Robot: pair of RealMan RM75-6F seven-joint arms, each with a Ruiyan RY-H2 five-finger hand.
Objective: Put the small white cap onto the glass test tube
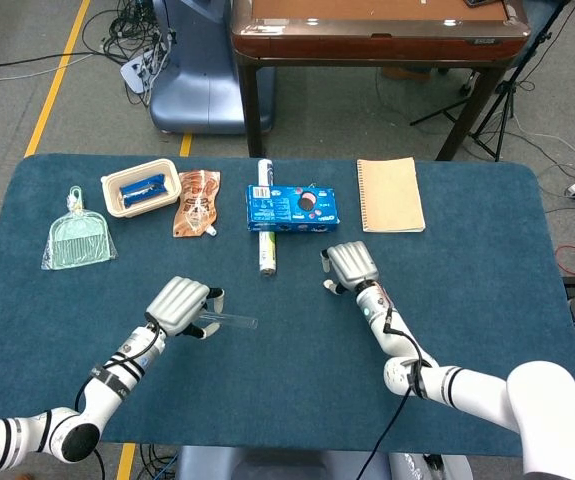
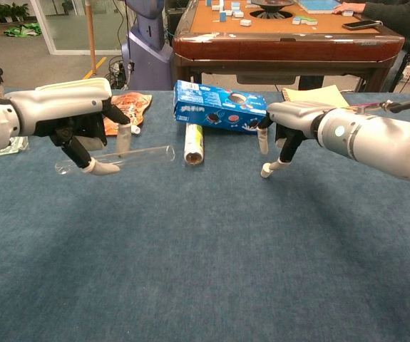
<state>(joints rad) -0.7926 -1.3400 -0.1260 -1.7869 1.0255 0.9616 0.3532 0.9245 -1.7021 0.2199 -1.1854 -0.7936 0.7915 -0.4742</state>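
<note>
My left hand (image 1: 179, 304) (image 2: 69, 114) grips the glass test tube (image 1: 229, 320) (image 2: 130, 157) near its closed end. The tube lies almost level above the blue tabletop, its open mouth pointing to the right. To the right of it, my right hand (image 1: 350, 264) (image 2: 294, 117) hangs knuckles up over the table's middle. It carries the small white cap (image 1: 328, 286) (image 2: 265, 170) at its lowered thumb tip, just above the cloth. A wide gap separates the cap from the tube's mouth.
Behind the hands lie a blue biscuit box (image 1: 292, 208) and a white roll (image 1: 264, 232). A tan notebook (image 1: 390, 194) is at the back right. An orange packet (image 1: 197, 200), a white tray (image 1: 140, 187) and a bagged green dustpan (image 1: 78, 238) sit at the back left.
</note>
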